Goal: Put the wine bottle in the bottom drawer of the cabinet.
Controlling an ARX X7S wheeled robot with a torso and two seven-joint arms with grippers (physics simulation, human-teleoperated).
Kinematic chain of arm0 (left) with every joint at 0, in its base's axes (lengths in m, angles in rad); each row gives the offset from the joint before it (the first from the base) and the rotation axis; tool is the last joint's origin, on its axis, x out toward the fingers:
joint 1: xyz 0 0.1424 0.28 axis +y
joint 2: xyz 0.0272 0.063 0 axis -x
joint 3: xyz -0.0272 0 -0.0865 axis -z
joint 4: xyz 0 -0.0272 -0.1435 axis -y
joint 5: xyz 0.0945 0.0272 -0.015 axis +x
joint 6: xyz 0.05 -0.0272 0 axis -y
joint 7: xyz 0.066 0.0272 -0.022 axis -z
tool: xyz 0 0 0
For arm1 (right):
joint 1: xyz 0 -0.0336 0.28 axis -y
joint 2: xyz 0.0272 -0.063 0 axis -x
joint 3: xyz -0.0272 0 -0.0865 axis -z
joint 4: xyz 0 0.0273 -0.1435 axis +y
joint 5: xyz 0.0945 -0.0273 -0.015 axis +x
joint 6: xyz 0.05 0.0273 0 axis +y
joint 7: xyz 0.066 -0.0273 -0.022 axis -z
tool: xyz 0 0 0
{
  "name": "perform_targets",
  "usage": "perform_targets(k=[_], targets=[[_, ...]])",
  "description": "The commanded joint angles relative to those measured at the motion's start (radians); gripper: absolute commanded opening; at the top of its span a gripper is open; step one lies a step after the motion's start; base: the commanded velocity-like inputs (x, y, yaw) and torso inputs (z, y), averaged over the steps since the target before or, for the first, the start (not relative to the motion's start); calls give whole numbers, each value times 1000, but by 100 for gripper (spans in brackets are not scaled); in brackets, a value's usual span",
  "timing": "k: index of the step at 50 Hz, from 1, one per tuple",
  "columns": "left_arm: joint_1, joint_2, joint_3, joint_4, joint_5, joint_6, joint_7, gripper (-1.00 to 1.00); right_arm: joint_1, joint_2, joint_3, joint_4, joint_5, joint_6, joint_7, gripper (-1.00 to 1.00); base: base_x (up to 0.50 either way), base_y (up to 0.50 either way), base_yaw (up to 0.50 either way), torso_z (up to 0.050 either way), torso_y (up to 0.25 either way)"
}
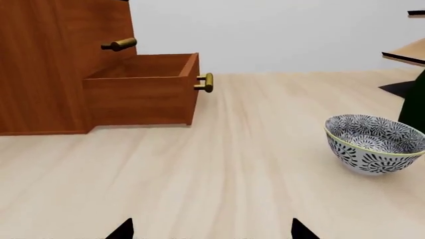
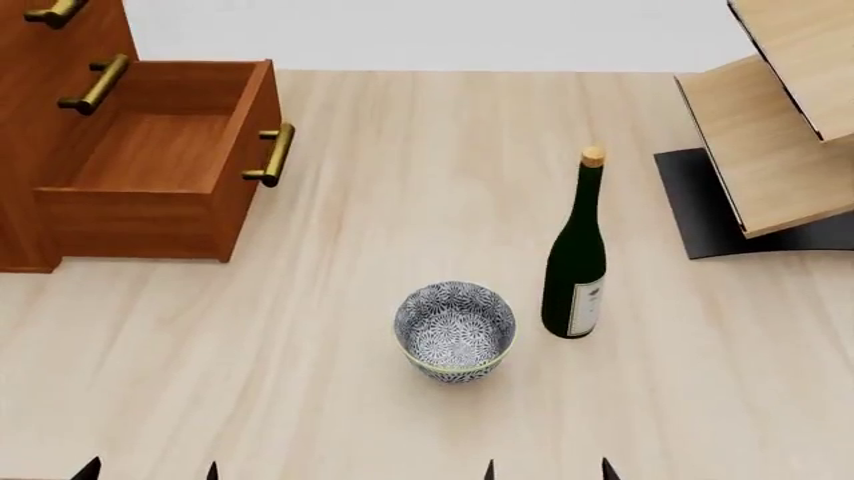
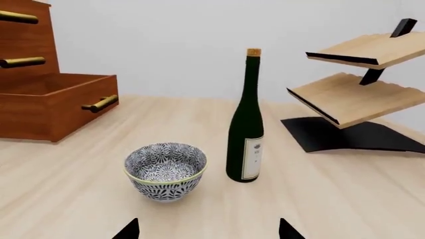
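I've got the wine bottle (image 2: 575, 262) standing upright on the counter (image 2: 334, 380), cork up, white label low on its body, with nothing holding it. Just beside it on the left of the head view sits the patterned bowl (image 2: 455, 329) — close, but a sliver of bare wood shows between them. Far left, the cabinet (image 2: 34, 120) stands with its bottom drawer (image 2: 154, 165) pulled out, the inside showing bare wood, its brass handle (image 2: 274, 153) facing across the counter. The two upper drawers are shut. The bottle is well apart from that drawer, with open counter between. On the right, the pale wooden rack (image 2: 774, 130) on its black base stands near the bottle but clear of it.

My left fingers (image 1: 123, 230) show only as two dark tips at the frame edge of the left wrist view, spread apart, nothing between them. The right fingers (image 3: 129, 230) read the same way in the right wrist view — tips parted, empty, with bowl and bottle both out ahead of them.
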Motion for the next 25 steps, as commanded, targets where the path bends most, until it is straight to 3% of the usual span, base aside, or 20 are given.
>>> perform_targets(k=[1,3,13,25], targets=[[6,-10,10,9,-21,13,-4,100,1,11,-15,6,7,-12,9,100,0,0,0,50,0],[5,-11,10,14,-24,5,-9,100,-2,14,-18,-7,8,-2,11,100,0,80,0,50,0],[1,-19,17,5,-41,2,-10,100,-2,22,-29,-9,11,-6,19,100,0,210,0,0,0],[-2,-27,28,1,-47,8,-19,100,0,30,-40,-4,18,-15,26,100,0,452,0,0,0]])
